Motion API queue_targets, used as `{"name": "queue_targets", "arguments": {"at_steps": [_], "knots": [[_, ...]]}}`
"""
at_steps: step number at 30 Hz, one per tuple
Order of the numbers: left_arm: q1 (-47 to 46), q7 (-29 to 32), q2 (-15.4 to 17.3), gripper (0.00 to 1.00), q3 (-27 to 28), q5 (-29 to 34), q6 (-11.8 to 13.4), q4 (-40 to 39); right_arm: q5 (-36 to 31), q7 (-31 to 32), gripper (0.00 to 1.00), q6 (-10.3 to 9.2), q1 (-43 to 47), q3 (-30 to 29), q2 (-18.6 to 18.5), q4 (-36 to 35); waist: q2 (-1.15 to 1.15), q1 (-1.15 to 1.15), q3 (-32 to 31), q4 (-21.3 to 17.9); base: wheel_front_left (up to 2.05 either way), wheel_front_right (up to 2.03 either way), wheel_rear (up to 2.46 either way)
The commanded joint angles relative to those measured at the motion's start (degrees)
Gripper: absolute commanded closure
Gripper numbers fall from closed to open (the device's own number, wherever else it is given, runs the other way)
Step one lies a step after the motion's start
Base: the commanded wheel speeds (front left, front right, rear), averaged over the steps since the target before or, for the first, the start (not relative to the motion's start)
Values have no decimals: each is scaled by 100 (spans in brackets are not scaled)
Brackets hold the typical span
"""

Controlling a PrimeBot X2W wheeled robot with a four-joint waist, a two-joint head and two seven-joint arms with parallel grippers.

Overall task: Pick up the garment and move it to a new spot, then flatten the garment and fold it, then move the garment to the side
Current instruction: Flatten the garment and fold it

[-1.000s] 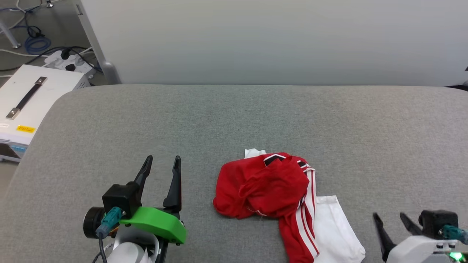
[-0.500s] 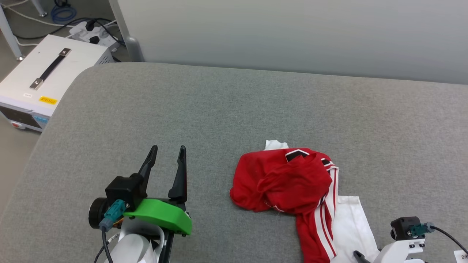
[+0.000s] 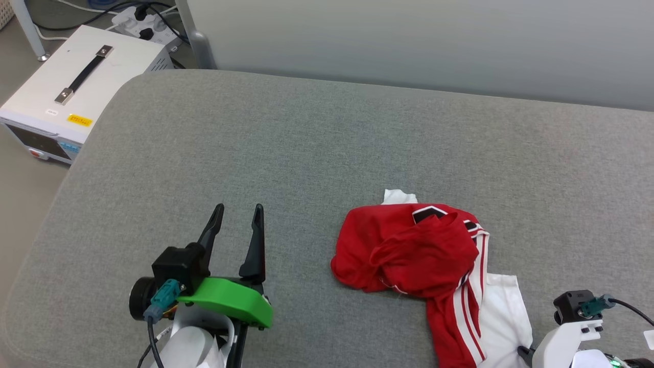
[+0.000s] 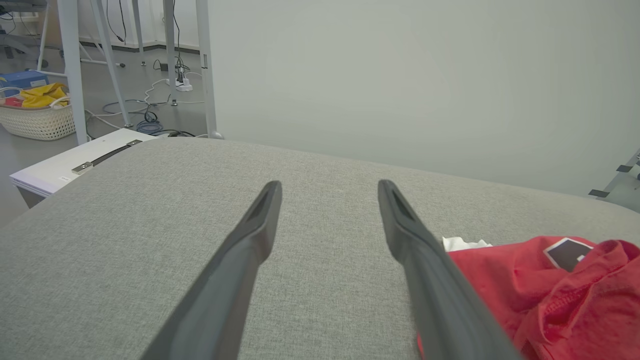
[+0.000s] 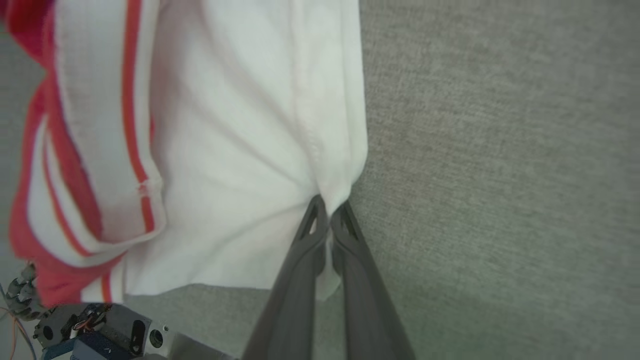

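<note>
Shirt (image 3: 409, 245) lay bunched on the grey pad (image 3: 306, 143), right of centre, twd the front edge. R gripper (image 5: 330, 204) was pinched shut on the white sleeve (image 5: 240, 150), right at its hem corner. L gripper (image 3: 239, 208) stood wide open w/ nothing in it, near the shirt's left side, not touching. Prob light, soft & floppy: from one corner it'd sag and drag. Better hold: two spots along a hem or shoulder seam.

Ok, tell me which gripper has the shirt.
The right gripper: its fingers are shut on the white sleeve of the garment. The left gripper stands open over bare cushion, apart from it.
</note>
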Motion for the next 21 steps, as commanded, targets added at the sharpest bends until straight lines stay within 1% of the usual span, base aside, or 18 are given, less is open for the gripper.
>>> {"name": "queue_targets", "arguments": {"at_steps": [1, 4, 6, 10, 12, 15, 19, 21], "knots": [[-99, -29, -4, 0, 42, 64, 0, 6, -18, 96, 100, 2, 62, 97, 59, 129, 0, 0, -35, -55, 0, 0, 0], [-72, -31, 8, 0, 71, 66, -3, 22, -134, 76, 100, 2, -119, -101, -108, -117, 0, 0, -68, -121, 0, 0, 0], [-58, -33, 13, 0, 93, 67, 4, 29, -284, 93, 100, 2, -312, -319, -286, -243, 0, 0, -81, -189, 0, 0, 0], [-73, -34, 1, 0, 116, 58, 5, 54, -511, 94, 100, 2, -723, -684, -603, -216, 0, 0, -48, -272, 0, 0, 0], [-85, -35, -23, 0, 105, 64, 15, 60, -580, 85, 100, 2, -964, -839, -766, -72, 0, 0, -15, -299, 0, 0, 0], [-129, -36, -56, 0, 79, 83, 18, 71, -692, -103, 100, 2, -1333, -1045, -1016, 212, 0, 0, 53, -303, 0, 0, 0], [-203, -37, -94, 0, 62, 93, 2, 108, -744, -536, 100, 2, -1721, -1325, -1254, 735, 0, 0, 166, -268, 0, 0, 0], [-233, -37, -120, 0, 65, 93, -1, 127, -728, -787, 100, 2, -1854, -1419, -1289, 1045, 0, 0, 221, -249, 0, 0, 0]]}}
